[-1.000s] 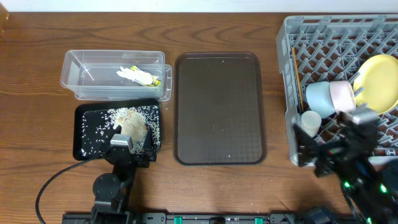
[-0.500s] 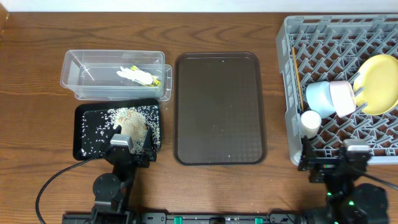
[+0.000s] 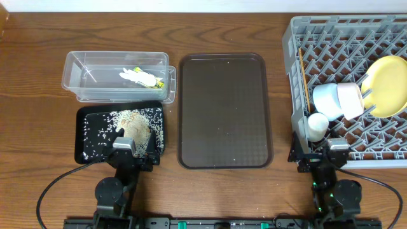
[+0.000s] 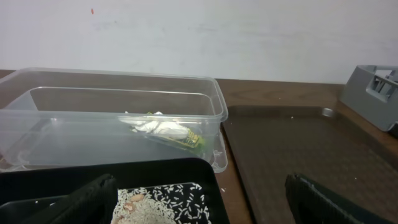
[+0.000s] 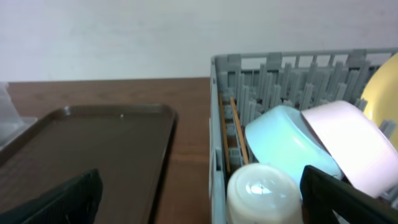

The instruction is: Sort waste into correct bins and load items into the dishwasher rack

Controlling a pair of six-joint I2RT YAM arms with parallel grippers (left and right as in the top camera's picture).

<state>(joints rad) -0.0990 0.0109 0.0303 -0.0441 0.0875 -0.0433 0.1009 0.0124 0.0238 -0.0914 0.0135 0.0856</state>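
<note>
The grey rack (image 3: pixel 337 44) at the right holds the yellow plate (image 3: pixel 389 86), the light blue bowl (image 3: pixel 326 98), the pale pink bowl (image 3: pixel 351 100), the small white cup (image 3: pixel 318 124) upside down and the chopsticks (image 3: pixel 304 76). The clear tub (image 3: pixel 82 79) holds the tissue and wrapper (image 3: pixel 143 77). The black tray (image 3: pixel 79 137) holds rice scraps (image 3: pixel 133 124). My left gripper (image 3: pixel 133 151) is open and empty at the black tray's front edge. My right gripper (image 3: pixel 321 154) is open and empty at the rack's front left corner, with the cup (image 5: pixel 261 196) just ahead of it.
A dark brown serving tray (image 3: pixel 222 108) lies between the bins and the rack, and nothing shows on it. The rack's wall (image 5: pixel 217 124) stands right in front of my right gripper. The table's back edge meets a white wall.
My right arm has come down at the rack's front left corner. The left arm and all objects have not moved.
</note>
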